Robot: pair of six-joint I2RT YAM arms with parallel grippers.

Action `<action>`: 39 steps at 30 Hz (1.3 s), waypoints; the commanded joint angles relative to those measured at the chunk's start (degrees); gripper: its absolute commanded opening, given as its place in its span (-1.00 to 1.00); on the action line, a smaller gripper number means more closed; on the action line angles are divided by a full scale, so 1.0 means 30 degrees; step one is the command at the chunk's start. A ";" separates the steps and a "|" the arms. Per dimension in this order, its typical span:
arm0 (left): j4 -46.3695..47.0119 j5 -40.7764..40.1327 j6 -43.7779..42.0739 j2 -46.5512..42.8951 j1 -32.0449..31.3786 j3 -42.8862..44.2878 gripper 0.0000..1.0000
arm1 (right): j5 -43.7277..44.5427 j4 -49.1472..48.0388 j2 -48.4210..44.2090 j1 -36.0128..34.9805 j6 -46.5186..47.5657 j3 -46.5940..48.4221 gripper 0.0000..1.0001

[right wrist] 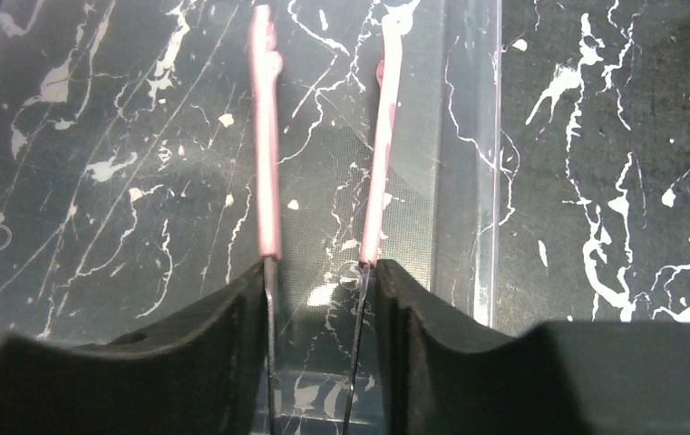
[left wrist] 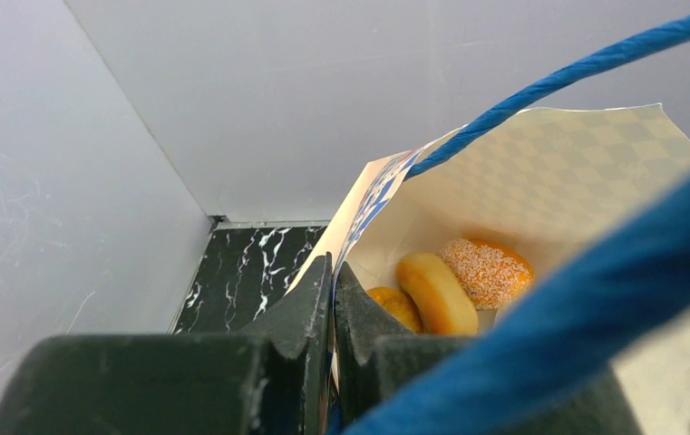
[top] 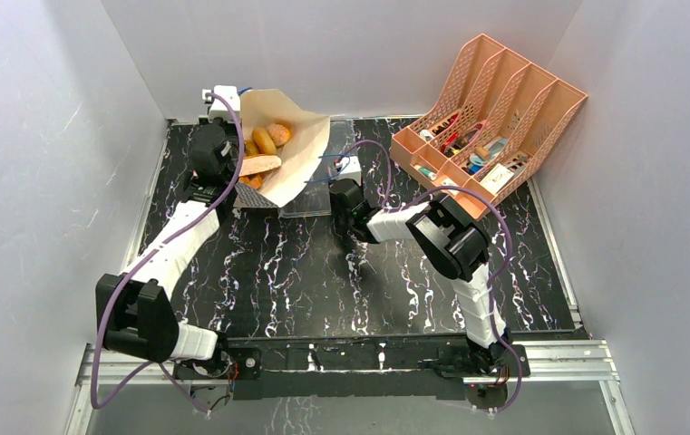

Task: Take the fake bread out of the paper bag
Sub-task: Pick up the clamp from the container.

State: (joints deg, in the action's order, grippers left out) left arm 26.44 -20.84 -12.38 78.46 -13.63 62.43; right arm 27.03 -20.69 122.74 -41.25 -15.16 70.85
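Observation:
The paper bag [top: 297,152] lies tilted at the back of the table with its mouth open. Fake bread [top: 267,141] lies inside: a long plain roll, a sugared bun [left wrist: 488,270] and another orange piece [left wrist: 393,304]. My left gripper [top: 229,111] is shut on the bag's left rim [left wrist: 333,272], holding it up. A blue cord handle [left wrist: 549,86] crosses the left wrist view. My right gripper [top: 345,188] is closing on pink-tipped metal tongs [right wrist: 268,163], right of the bag. The tong tips stand apart and empty over a clear plastic tray [right wrist: 468,181].
The clear tray [top: 309,207] lies just right of the bag. A pink lattice file organizer [top: 490,118] with small items stands at the back right. White walls close in the black marbled table [top: 323,281] on three sides.

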 commanded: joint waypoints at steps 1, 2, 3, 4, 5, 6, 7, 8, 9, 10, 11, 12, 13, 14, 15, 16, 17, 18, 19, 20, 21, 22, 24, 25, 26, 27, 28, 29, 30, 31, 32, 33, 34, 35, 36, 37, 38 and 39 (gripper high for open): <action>0.2827 -0.1154 0.0161 -0.1177 0.0188 -0.0330 -1.00 | 0.0311 0.0008 0.0162 -0.0134 -0.0240 0.0829 -0.31; 0.3007 -0.1408 0.0145 -0.1142 0.0223 -0.0494 -1.00 | 0.0370 0.0073 0.0114 -0.0135 -0.0297 0.0844 -0.38; 0.3238 -0.1649 0.0125 -0.1159 0.0249 -0.0694 -1.00 | 0.0480 0.0096 0.0064 -0.0128 -0.0333 0.0806 -0.43; 0.3475 -0.1877 0.0097 -0.1154 0.0285 -0.0887 -1.00 | 0.0531 0.0062 -0.0015 -0.0112 -0.0363 0.0764 -0.48; 0.3677 -0.2026 0.0064 -0.1139 0.0359 -0.1091 -1.00 | 0.0629 0.0039 -0.0095 -0.0114 -0.0359 0.0690 -0.50; 0.3831 -0.2195 0.0042 -0.1107 0.0416 -0.1244 -1.00 | 0.0740 0.0004 -0.0211 -0.0125 -0.0370 0.0593 -0.51; 0.4011 -0.2414 0.0028 -0.1078 0.0500 -0.1403 -1.00 | 0.0856 -0.0070 -0.0343 -0.0116 -0.0401 0.0452 -0.51; 0.4206 -0.2624 0.0022 -0.1074 0.0595 -0.1587 -1.00 | 0.0926 -0.0164 -0.0484 -0.0125 -0.0430 0.0310 -0.52; 0.4369 -0.2797 0.0062 -0.1074 0.0720 -0.1775 -1.00 | 0.1033 -0.0252 -0.0659 -0.0134 -0.0426 0.0120 -0.53; 0.4509 -0.2881 0.0140 -0.1107 0.0820 -0.1941 -1.00 | 0.1105 -0.0355 -0.0856 -0.0113 -0.0433 -0.0135 -0.53; 0.4545 -0.2917 0.0267 -0.1144 0.0957 -0.2109 -1.00 | 0.1158 -0.0456 -0.1090 -0.0114 -0.0452 -0.0285 -0.53; 0.4613 -0.2965 0.0397 -0.1174 0.1055 -0.2269 -1.00 | 0.1190 -0.0567 -0.1320 -0.0132 -0.0433 -0.0522 -0.53; 0.4654 -0.2957 0.0559 -0.1181 0.1170 -0.2424 -1.00 | 0.1238 -0.0662 -0.1606 -0.0135 -0.0405 -0.0731 -0.53; 0.4645 -0.2908 0.0642 -0.1230 0.1246 -0.2576 -1.00 | 0.1244 -0.0703 -0.1912 -0.0128 -0.0387 -0.1037 -0.54; 0.4658 -0.2796 0.0725 -0.1284 0.1325 -0.2763 -1.00 | 0.1245 -0.0737 -0.2229 -0.0127 -0.0329 -0.1253 -0.54; 0.4788 -0.2690 0.0758 -0.1353 0.1387 -0.2966 -1.00 | 0.1227 -0.0734 -0.2558 -0.0119 -0.0282 -0.1452 -0.54; 0.4962 -0.2629 0.0817 -0.1424 0.1420 -0.3211 -1.00 | 0.1272 -0.0712 -0.2907 -0.0126 -0.0280 -0.1689 -0.54; 0.5028 -0.2523 0.0919 -0.1528 0.1431 -0.3436 -1.00 | 0.1358 -0.0658 -0.3276 -0.0108 -0.0279 -0.1913 -0.54; 0.5044 -0.2319 0.1082 -0.1654 0.1451 -0.3617 -1.00 | 0.1461 -0.0534 -0.3619 -0.0128 -0.0279 -0.2110 -0.54; 0.5089 -0.1916 0.1249 -0.1860 0.1479 -0.3931 -1.00 | 0.1620 -0.0316 -0.4178 -0.0112 -0.0298 -0.2328 -0.54; 0.5088 -0.1692 0.1424 -0.2040 0.1494 -0.4112 -1.00 | 0.1838 -0.0176 -0.4632 -0.0129 -0.0304 -0.2542 -0.53; 0.5058 -0.1262 0.1618 -0.2267 0.1495 -0.4218 -1.00 | 0.2033 0.0010 -0.5081 -0.0131 -0.0308 -0.2774 -0.53; 0.4895 -0.0587 0.2114 -0.2715 0.1488 -0.4304 -1.00 | 0.2388 0.0314 -0.6101 -0.0098 -0.0253 -0.3143 -0.53; 0.4858 -0.0191 0.2360 -0.2930 0.1495 -0.4301 -1.00 | 0.2472 0.0481 -0.6638 -0.0083 -0.0203 -0.3267 -0.53; 0.4824 0.0276 0.2588 -0.3170 0.1499 -0.4279 -1.00 | 0.2548 0.0685 -0.7189 -0.0077 -0.0131 -0.3344 -0.52; 0.4758 0.0799 0.2763 -0.3365 0.1496 -0.4170 -1.00 | 0.2646 0.0919 -0.7484 -0.0051 -0.0078 -0.3369 -0.52; 0.4614 0.1268 0.3013 -0.3551 0.1496 -0.3999 -1.00 | 0.2684 0.1183 -0.8382 -0.0062 -0.0038 -0.3372 -0.53; 0.4424 0.1718 0.3186 -0.3654 0.1496 -0.3790 -1.00 | 0.2688 0.1458 -0.8934 -0.0075 -0.0044 -0.3394 -0.52; 0.4232 0.2225 0.3321 -0.3670 0.1496 -0.3526 -1.00 | 0.2682 0.1719 -0.9453 -0.0076 -0.0060 -0.3415 -0.52; 0.3988 0.2698 0.3360 -0.3640 0.1503 -0.3226 -1.00 | 0.2608 0.2015 -0.9994 -0.0069 -0.0058 -0.3429 -0.52; 0.3727 0.3219 0.3402 -0.3540 0.1497 -0.2925 -1.00 | 0.2445 0.2312 -1.0475 -0.0072 -0.0087 -0.3456 -0.52; 0.3383 0.3679 0.3447 -0.3411 0.1496 -0.2605 -1.00 | 0.2362 0.2610 -1.1019 -0.0054 -0.0091 -0.3496 -0.52; 0.3076 0.4019 0.3497 -0.3274 0.1496 -0.2302 -1.00 | 0.2319 0.2936 -1.1559 -0.0048 -0.0109 -0.3549 -0.52; 0.2862 0.4329 0.3525 -0.3198 0.1499 -0.2106 -1.00 | 0.2178 0.3204 -1.2129 -0.0073 -0.0170 -0.3684 -0.52; 0.2758 0.4565 0.3660 -0.3174 0.1496 -0.2067 -1.00 | 0.2003 0.3512 -1.2705 -0.0069 -0.0229 -0.3818 -0.52; 0.2782 0.4745 0.3835 -0.3182 0.1496 -0.2124 -1.00 | 0.1834 0.3840 -1.3279 -0.0101 -0.0284 -0.4025 -0.51; 0.2811 0.4874 0.4047 -0.3209 0.1496 -0.2256 -1.00 | 0.1736 0.4185 -1.3889 -0.0105 -0.0331 -0.4179 -0.51; 0.2884 0.4992 0.4271 -0.3234 0.1496 -0.2430 -1.00 | 0.1611 0.4598 -1.4456 -0.0113 -0.0440 -0.4257 -0.51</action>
State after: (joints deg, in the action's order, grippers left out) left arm 31.42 -10.41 -2.68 70.11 -9.23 52.60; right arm 32.75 -10.39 85.97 -41.25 -15.62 59.40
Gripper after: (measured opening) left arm 0.009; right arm 0.247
